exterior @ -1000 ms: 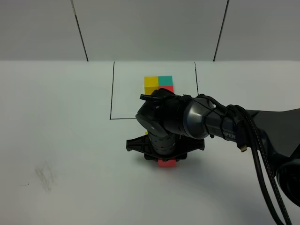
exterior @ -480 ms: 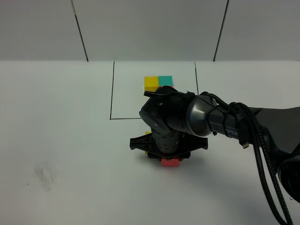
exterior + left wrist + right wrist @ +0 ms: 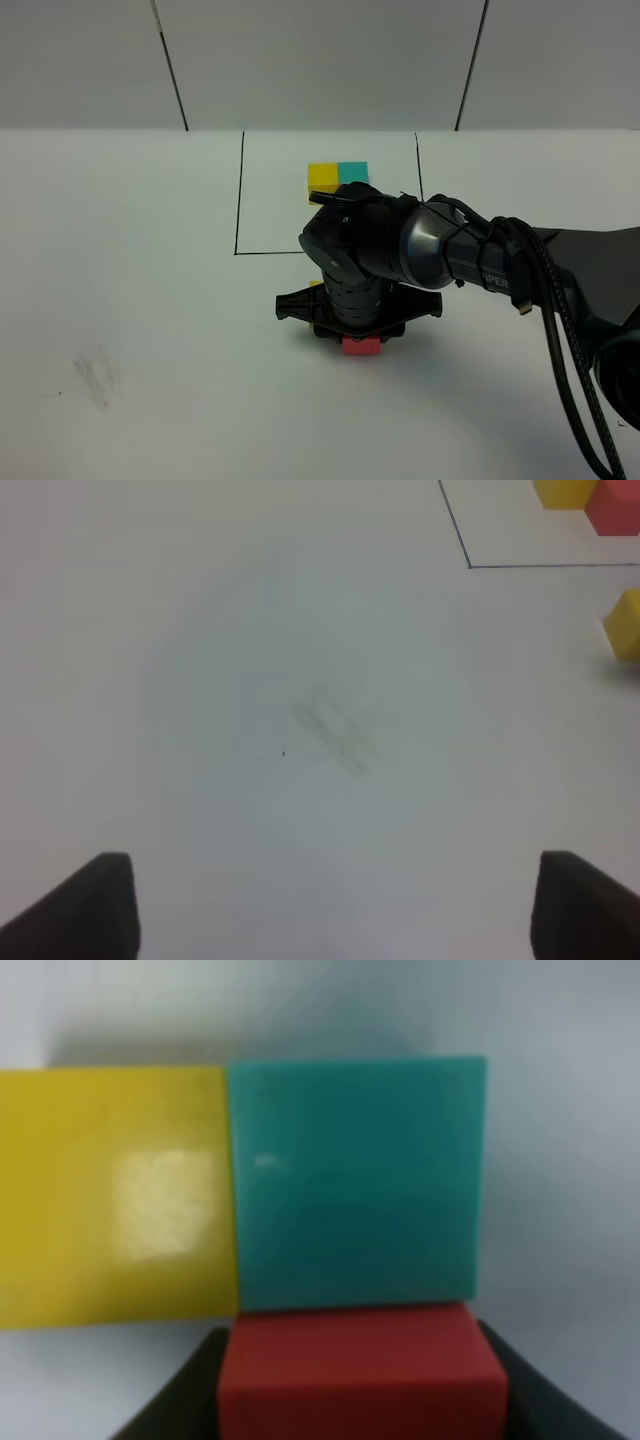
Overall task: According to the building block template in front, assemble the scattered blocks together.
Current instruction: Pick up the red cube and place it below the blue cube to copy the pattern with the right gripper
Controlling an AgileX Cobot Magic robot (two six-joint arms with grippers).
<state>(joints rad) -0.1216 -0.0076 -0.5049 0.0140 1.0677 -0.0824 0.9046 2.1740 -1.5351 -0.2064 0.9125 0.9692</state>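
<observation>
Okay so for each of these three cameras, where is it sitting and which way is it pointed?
Exterior high: above the table, facing the template; the right arm covers most of the loose blocks.
Left wrist: low over bare table, both open fingertips at the edge.
Right wrist: close above the yellow cube, teal cube and red cube.
Shared: the red cube.

Three loose cubes: one yellow (image 3: pixel 115 1195), one teal (image 3: pixel 355 1180), one red (image 3: pixel 360 1370); one framed template (image 3: pixel 338 175)
</observation>
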